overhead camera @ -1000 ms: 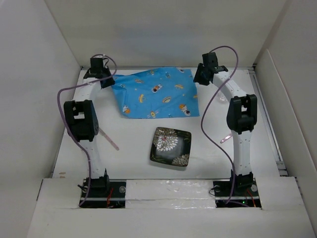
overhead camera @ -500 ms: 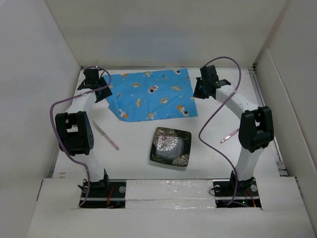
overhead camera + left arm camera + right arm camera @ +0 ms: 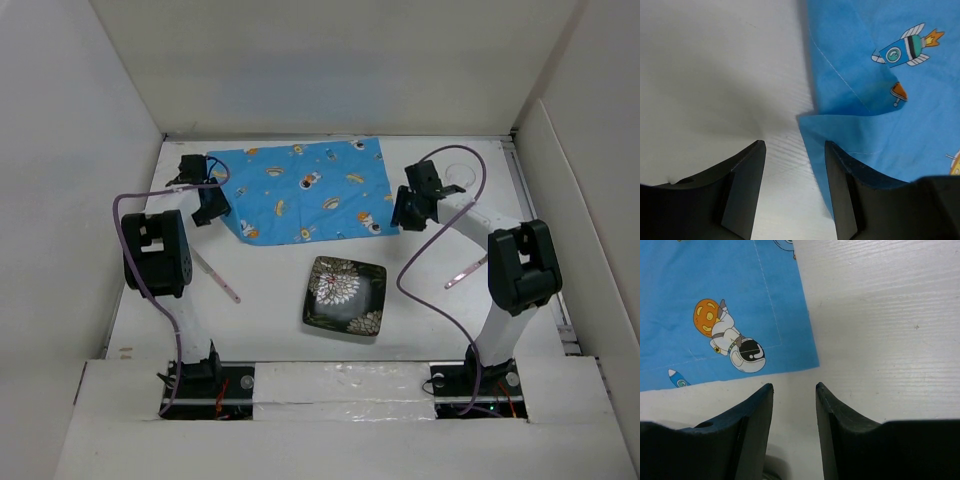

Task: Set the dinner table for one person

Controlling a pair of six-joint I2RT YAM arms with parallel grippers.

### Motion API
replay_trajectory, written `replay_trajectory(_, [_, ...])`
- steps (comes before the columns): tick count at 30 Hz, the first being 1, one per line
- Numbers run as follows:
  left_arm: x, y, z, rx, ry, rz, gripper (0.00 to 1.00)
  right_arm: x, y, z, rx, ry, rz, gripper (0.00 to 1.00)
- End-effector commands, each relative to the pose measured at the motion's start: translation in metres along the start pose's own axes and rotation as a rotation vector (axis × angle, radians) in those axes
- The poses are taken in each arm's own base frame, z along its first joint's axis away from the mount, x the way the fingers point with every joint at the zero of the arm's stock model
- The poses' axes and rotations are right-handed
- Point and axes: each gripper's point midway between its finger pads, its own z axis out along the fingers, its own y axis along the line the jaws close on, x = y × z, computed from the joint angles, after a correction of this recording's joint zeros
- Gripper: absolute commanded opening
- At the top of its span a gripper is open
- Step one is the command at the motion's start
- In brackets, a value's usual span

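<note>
The dinner table [image 3: 270,300] is the white surface. A blue cartoon-print cloth mat [image 3: 305,190] lies flat at its far middle. My left gripper [image 3: 208,207] is open and empty at the mat's left near corner. In the left wrist view [image 3: 795,150] the mat [image 3: 880,100] has a folded corner beside my right finger. My right gripper [image 3: 408,212] is open and empty at the mat's right near corner. In the right wrist view [image 3: 794,387] it hovers just off the mat's corner [image 3: 740,315], over bare table. A dark square floral plate [image 3: 345,295] sits near the middle.
A pink utensil [image 3: 216,277] lies left of the plate and another pink utensil [image 3: 465,271] lies to its right. Upright white panels [image 3: 60,200] edge the table on the far, left and right sides. Purple cables [image 3: 440,240] loop off both arms.
Both grippers have moved from the mat's far corners toward me along its sides to its near corners. The mat now lies flatter and slightly shifted.
</note>
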Motion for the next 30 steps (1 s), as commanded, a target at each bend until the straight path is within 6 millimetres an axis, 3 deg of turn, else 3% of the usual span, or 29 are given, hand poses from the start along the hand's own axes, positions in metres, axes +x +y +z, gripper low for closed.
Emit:
replay_trajectory(1, [-0.003,-0.015,0.01,0.048,0.024,0.026,0.48,-0.009,0.018,-0.011,-0.059,-0.062,-0.009,0.46])
replay_trajectory(11, [0.003,-0.019,0.026,0.027,0.043,0.035,0.36,0.004,0.004,0.001,-0.017,-0.027,0.002,0.46])
replay_trajectory(12, [0.004,-0.019,0.028,0.027,0.048,0.034,0.29,0.005,0.004,0.002,-0.016,-0.023,0.002,0.46])
replay_trajectory(18, [0.001,-0.02,0.024,0.031,0.038,0.03,0.13,0.0,-0.002,0.003,-0.011,-0.03,0.019,0.46])
replay_trajectory(21, [-0.007,-0.017,0.019,0.006,0.011,0.03,0.01,0.0,-0.004,0.003,-0.002,-0.034,0.018,0.46])
replay_trajectory(26, [-0.02,-0.024,0.002,0.038,-0.03,0.016,0.0,-0.003,-0.01,0.008,-0.002,-0.017,0.022,0.47])
replay_trajectory(30, [-0.034,-0.03,-0.02,0.065,-0.082,0.0,0.0,0.002,-0.01,0.023,0.004,0.018,0.015,0.47])
